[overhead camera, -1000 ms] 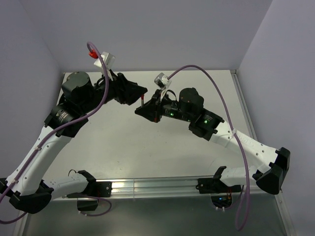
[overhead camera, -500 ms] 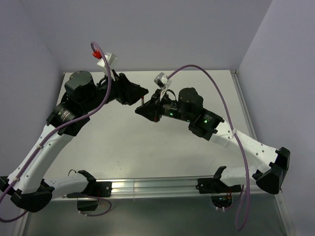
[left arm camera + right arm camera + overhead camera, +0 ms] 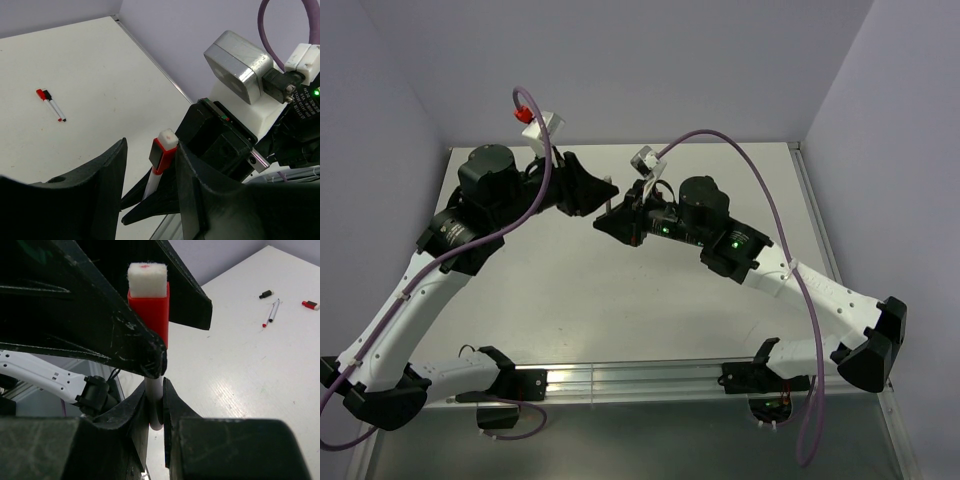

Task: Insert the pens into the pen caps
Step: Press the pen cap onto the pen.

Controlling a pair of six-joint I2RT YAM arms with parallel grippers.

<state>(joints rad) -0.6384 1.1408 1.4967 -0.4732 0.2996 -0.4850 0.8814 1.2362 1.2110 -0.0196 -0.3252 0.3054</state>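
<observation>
My right gripper (image 3: 156, 405) is shut on the white barrel of a pen (image 3: 154, 390) and holds it upright above the table. A red pen cap (image 3: 149, 310) with a white felt end sits on the pen's top. My left gripper (image 3: 150, 167) is open and straddles that cap (image 3: 162, 152): one finger touches it, the other stands apart. In the top view the two grippers meet at mid-table (image 3: 610, 205). On the table lie two other thin pens (image 3: 272, 312), a black cap (image 3: 266, 294) and a red cap (image 3: 310, 304).
Loose pens with a red and a black cap (image 3: 50, 102) lie together on the white table (image 3: 620, 300). Purple cables (image 3: 760, 190) arc over both arms. Walls close the table at the back and sides.
My left gripper's jaws have narrowed around the capped end of the pen. The right gripper has kept its hold and barely shifted.
</observation>
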